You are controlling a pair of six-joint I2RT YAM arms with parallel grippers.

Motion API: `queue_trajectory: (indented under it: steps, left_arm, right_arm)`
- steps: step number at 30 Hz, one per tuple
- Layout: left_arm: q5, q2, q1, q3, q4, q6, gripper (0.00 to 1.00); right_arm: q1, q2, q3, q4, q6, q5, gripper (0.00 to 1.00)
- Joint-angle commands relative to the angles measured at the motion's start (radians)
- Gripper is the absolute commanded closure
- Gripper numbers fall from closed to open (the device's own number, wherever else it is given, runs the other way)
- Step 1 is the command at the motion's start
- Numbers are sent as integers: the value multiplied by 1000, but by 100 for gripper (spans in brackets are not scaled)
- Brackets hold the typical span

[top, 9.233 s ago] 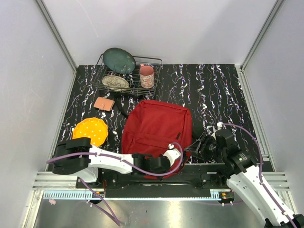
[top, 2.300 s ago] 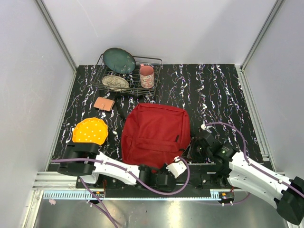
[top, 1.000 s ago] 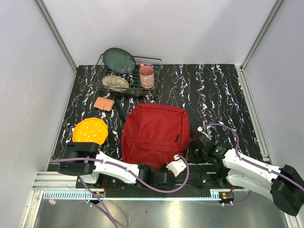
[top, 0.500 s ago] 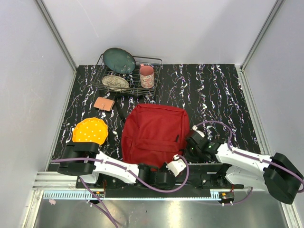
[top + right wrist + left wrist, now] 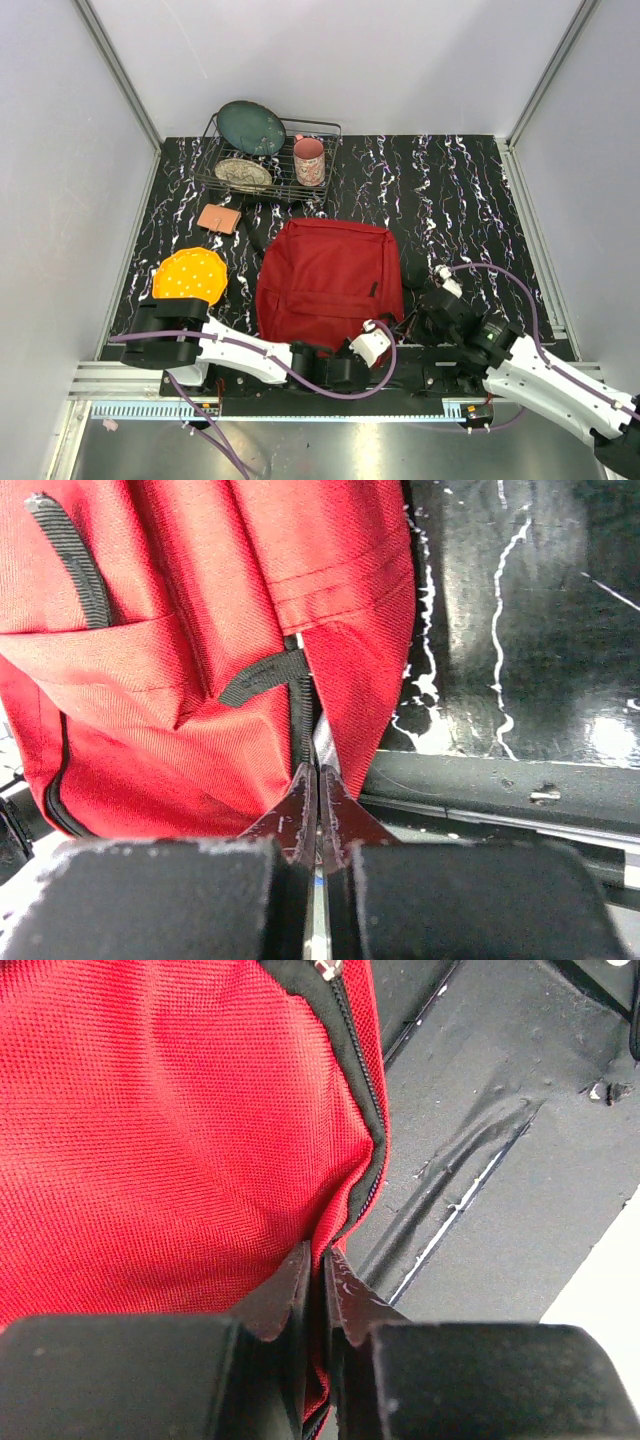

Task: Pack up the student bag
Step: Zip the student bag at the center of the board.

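Observation:
The student bag, dark red with black zips, lies flat in the middle of the table. At its near edge my left gripper is shut on a fold of the bag's red fabric beside the black zip; its fingertips pinch the cloth. My right gripper is at the bag's near right corner. There it is shut on the zip line of the bag, with a silvery strip showing just ahead of the tips.
A wire rack at the back left holds a dark green plate, a patterned plate and a pink mug. A tan wallet and an orange plate lie left of the bag. The black base rail runs along the near edge.
My right gripper has closed on the bag's right corner and has come down a little. The left gripper keeps its hold on the near edge.

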Motion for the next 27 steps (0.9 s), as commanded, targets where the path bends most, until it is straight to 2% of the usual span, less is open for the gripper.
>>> queue_trajectory:
  steps: [1, 7, 18, 27]
  left_arm:
    - [41, -10, 3, -17, -25, -20, 100]
    - [39, -37, 3, -29, -25, -26, 100]
    - [96, -155, -5, -115, 49, 10, 100]
    - [100, -182, -13, -147, 90, 0, 100]
  right_arm:
    - [1, -86, -21, -75, 98, 134, 100]
    - [2, -166, -22, -84, 142, 229, 100]
    - [1, -108, 16, -86, 211, 463, 100]
    - [-4, -3, 62, -45, 170, 519, 100]
